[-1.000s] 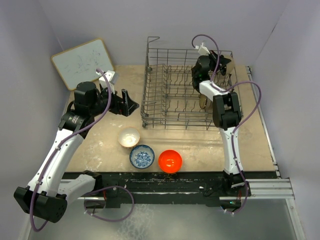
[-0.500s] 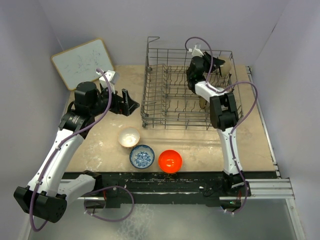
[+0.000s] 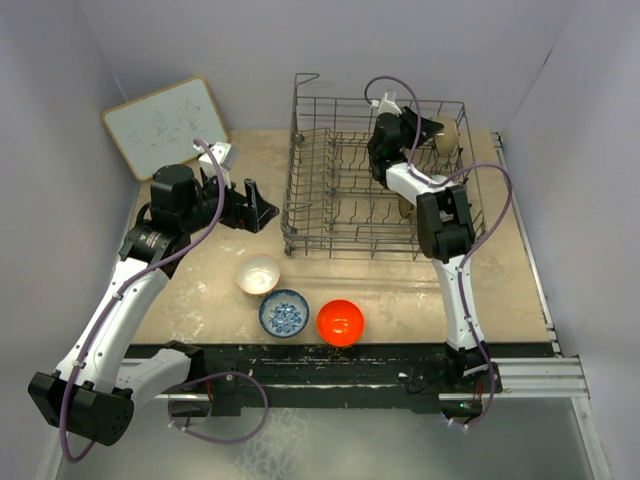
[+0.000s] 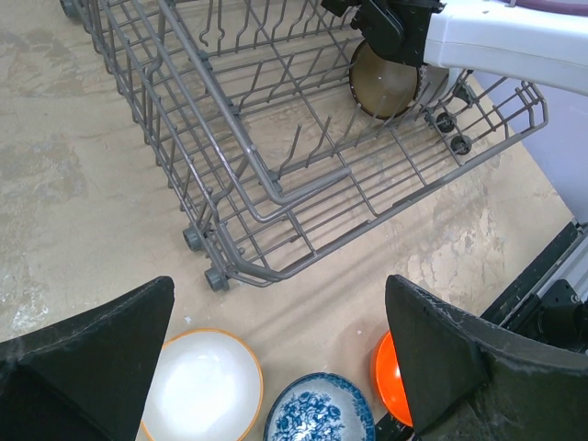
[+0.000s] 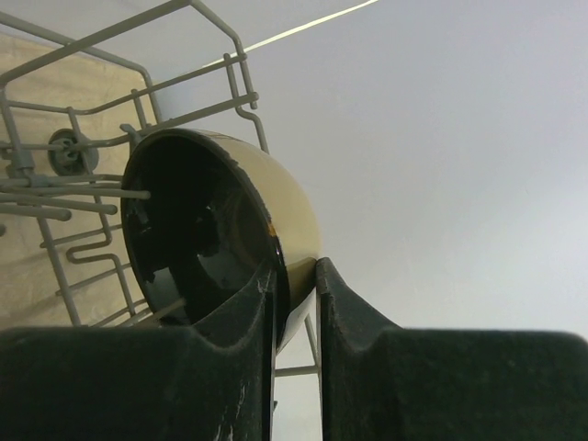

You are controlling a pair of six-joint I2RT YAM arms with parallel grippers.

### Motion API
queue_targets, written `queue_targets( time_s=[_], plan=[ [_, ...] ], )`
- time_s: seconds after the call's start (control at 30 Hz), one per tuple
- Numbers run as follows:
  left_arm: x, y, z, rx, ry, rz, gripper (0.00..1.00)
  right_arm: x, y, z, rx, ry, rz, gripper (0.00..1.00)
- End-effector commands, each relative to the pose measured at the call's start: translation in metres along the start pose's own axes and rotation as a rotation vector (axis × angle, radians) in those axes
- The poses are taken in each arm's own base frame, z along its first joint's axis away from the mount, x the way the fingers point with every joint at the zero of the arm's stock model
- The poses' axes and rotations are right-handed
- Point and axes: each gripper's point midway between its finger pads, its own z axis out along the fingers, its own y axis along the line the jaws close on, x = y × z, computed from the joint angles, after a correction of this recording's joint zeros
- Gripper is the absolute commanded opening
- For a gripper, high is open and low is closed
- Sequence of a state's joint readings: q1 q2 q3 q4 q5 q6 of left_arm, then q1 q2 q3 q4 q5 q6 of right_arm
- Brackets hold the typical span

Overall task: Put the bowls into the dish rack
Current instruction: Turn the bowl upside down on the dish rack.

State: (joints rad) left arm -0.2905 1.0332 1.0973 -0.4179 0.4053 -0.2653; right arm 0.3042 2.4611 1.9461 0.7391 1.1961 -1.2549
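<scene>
My right gripper (image 3: 432,133) is shut on the rim of a bowl (image 3: 448,137), glossy black inside and cream outside, and holds it on edge at the far right corner of the grey wire dish rack (image 3: 330,215). The right wrist view shows the fingers (image 5: 294,285) pinching the bowl's (image 5: 285,211) rim beside the rack wires (image 5: 55,175). A brown-rimmed bowl (image 3: 405,207) stands on edge in the rack; it also shows in the left wrist view (image 4: 384,81). A white bowl (image 3: 258,274), a blue-and-white bowl (image 3: 284,313) and an orange-red bowl (image 3: 340,322) sit on the table. My left gripper (image 3: 255,207) is open and empty left of the rack.
A white board (image 3: 165,122) leans at the back left. In the left wrist view the white bowl (image 4: 200,386), blue-and-white bowl (image 4: 319,409) and orange-red bowl (image 4: 386,367) lie below the rack's (image 4: 266,197) near corner. Grey walls close in both sides.
My right wrist has shifted left and slightly to the front over the rack while holding the black bowl at the far right corner. The left arm has not moved.
</scene>
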Motion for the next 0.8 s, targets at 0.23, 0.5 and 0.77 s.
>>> queue_targets(
  time_s=[0.23,0.5,0.77],
  plan=[
    [-0.013,-0.004,-0.003,0.011,-0.059,0.052,0.99,-0.010,-0.005,-0.031,-0.044,0.001,0.052,0.20],
    [-0.012,-0.003,-0.003,0.010,-0.057,0.050,0.99,-0.015,0.006,-0.041,-0.111,-0.013,0.070,0.26],
    [-0.012,-0.003,-0.003,0.010,-0.058,0.049,0.99,-0.030,0.024,-0.063,-0.267,-0.058,0.140,0.34]
  ],
)
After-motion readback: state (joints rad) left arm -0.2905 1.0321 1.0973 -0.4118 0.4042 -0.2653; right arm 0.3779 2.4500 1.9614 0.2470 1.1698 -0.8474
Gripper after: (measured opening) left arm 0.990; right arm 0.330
